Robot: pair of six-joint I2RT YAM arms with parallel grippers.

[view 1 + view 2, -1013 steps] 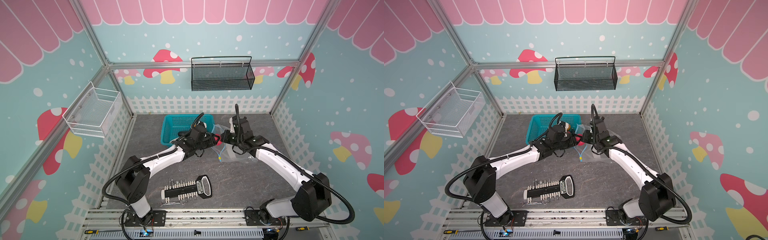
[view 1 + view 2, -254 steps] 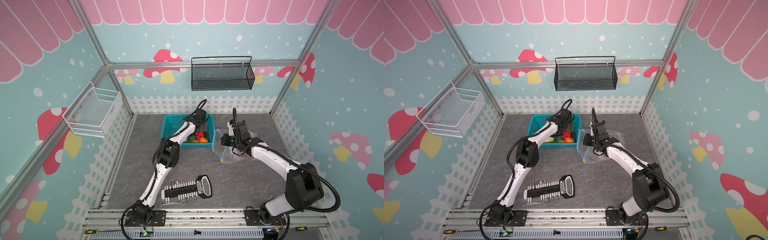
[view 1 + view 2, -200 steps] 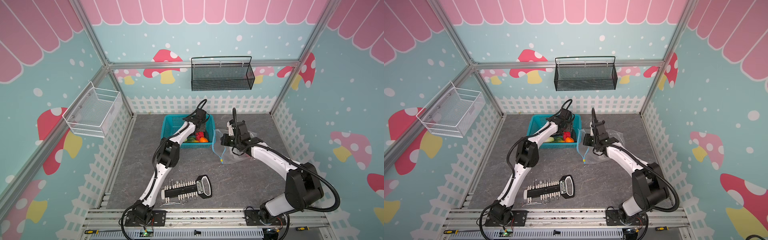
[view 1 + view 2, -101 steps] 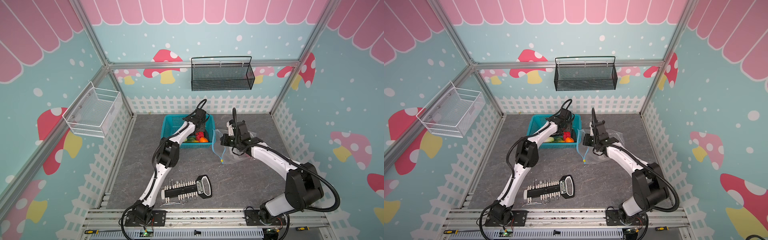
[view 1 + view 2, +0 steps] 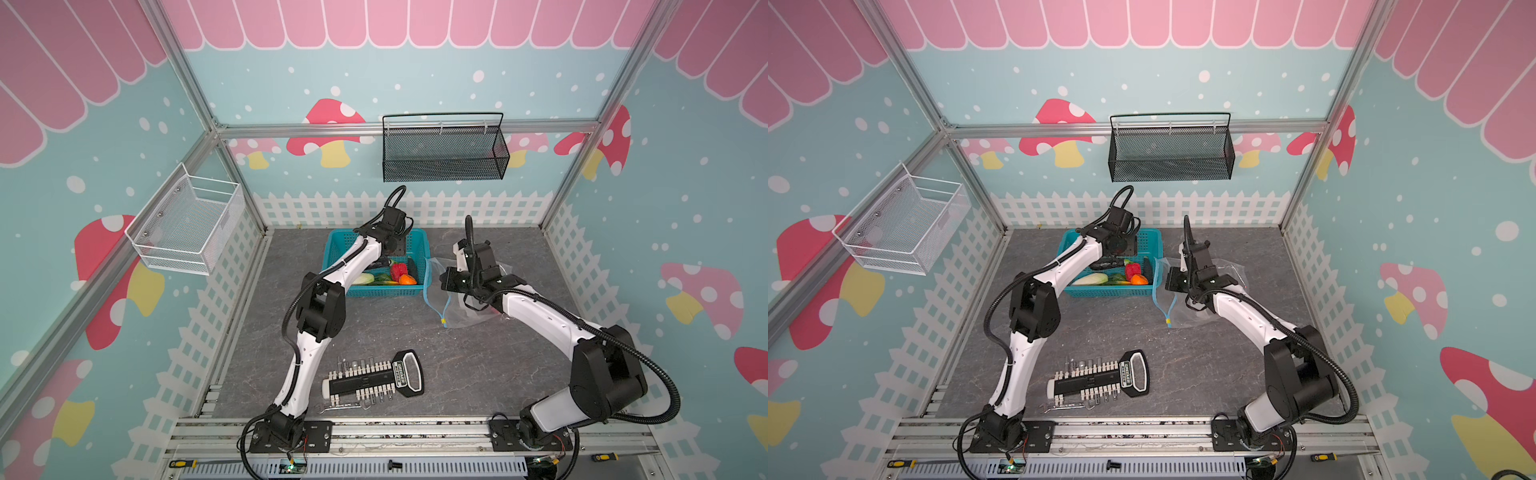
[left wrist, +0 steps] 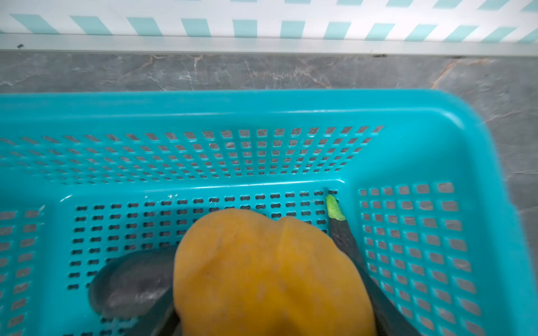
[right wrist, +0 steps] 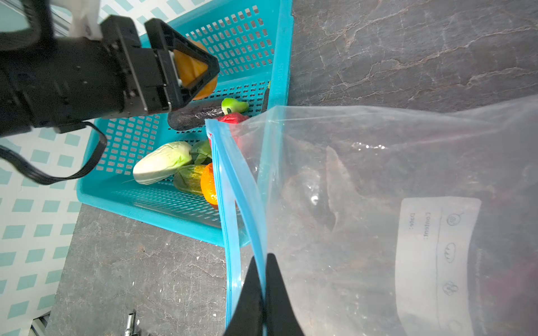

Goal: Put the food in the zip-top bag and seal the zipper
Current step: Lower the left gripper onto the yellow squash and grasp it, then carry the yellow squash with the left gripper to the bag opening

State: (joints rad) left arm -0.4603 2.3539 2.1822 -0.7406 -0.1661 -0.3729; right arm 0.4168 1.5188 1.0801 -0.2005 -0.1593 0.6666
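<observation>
There's the left hand (image 7: pixel 192 69) down inside the basket (image 7: pixel 279 58), fingers closed on a yellow-orange piece (image 6: pixel 267 273), with the eggplant (image 7: pixel 192 116) lying just below it. Over on the other side, the right hand (image 7: pixel 263 291) pinches tight on the bag (image 7: pixel 364 174) right at its blue zipper (image 7: pixel 233 180), holding that mouth edge up just beside the basket while the bag's far part rests on the surface (image 7: pixel 407 43). The cabbage (image 7: pixel 161 163), cucumber (image 7: pixel 189 179), orange (image 7: pixel 209 183) and red piece (image 7: pixel 233 117) lie in the basket.
</observation>
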